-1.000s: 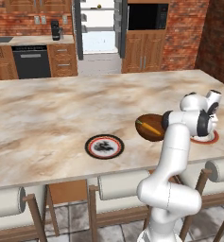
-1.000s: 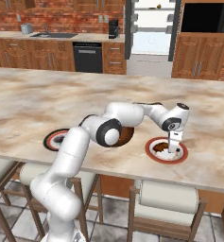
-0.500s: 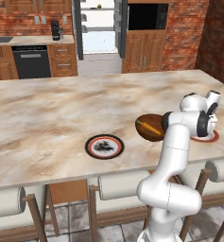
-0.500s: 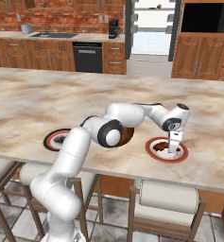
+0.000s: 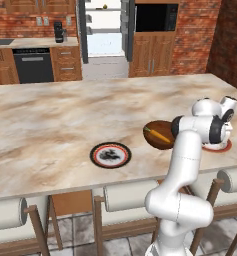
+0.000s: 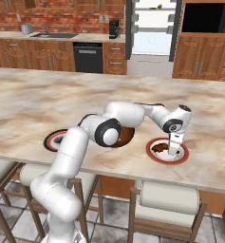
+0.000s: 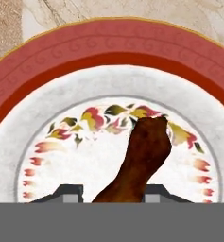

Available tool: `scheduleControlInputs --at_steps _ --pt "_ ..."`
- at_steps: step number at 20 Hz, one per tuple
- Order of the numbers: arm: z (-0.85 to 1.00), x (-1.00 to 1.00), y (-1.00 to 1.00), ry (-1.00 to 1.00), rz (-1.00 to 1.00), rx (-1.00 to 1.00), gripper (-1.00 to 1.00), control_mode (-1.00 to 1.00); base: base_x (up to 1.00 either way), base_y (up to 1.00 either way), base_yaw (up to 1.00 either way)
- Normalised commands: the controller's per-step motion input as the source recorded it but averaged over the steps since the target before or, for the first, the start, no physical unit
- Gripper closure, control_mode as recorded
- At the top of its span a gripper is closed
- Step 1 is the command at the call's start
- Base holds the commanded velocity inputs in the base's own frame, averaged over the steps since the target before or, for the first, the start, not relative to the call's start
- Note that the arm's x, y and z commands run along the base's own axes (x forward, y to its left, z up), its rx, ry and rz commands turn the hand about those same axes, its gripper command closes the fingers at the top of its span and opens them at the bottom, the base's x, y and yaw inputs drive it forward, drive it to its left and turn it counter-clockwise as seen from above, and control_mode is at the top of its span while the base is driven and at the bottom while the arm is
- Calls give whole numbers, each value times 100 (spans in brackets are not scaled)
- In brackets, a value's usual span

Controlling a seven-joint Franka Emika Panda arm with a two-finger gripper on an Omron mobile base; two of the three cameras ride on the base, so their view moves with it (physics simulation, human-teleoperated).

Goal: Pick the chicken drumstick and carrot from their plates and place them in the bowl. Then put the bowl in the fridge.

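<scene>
Now the gripper (image 6: 173, 153) is down on the red-rimmed plate (image 7: 47, 61) near the counter's (image 5: 50, 125) front edge, toward its right end, with the chicken drumstick (image 7: 141, 158) between its two dark fingertips (image 7: 66, 191). The jaws stand narrow, one on each side of the meat, but whether they truly bear on it I cannot tell. To do this step well, I judge the grip should settle on the thick part of the drumstick before any lift — then rise straight up, so the piece does not drag over the plate's rim.

The drumstick is dark brown, rough and lumpy, narrow toward the fingers and blunt at its far end; it may roll or slip under a light pinch. The plate is flat and smooth, with a broad red border, a thin gold edge and a ring of small painted leaves round its white middle.

The bowl (image 5: 159, 135) — deep, glossy brown — sits just beside the plate on the marbled counter, the carrot (image 5: 158, 134) already lying in it. A second, black-rimmed plate with a dark centre (image 5: 110, 155) lies further left along the front edge.
</scene>
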Motion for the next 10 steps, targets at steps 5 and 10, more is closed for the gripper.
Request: scheduleControlInputs --at_steps 5,10 --pt "67 -23 30 -5 -3 0 100 -100 0 0 0" --pt "55 -37 52 -2 -1 0 100 -100 0 0 0"
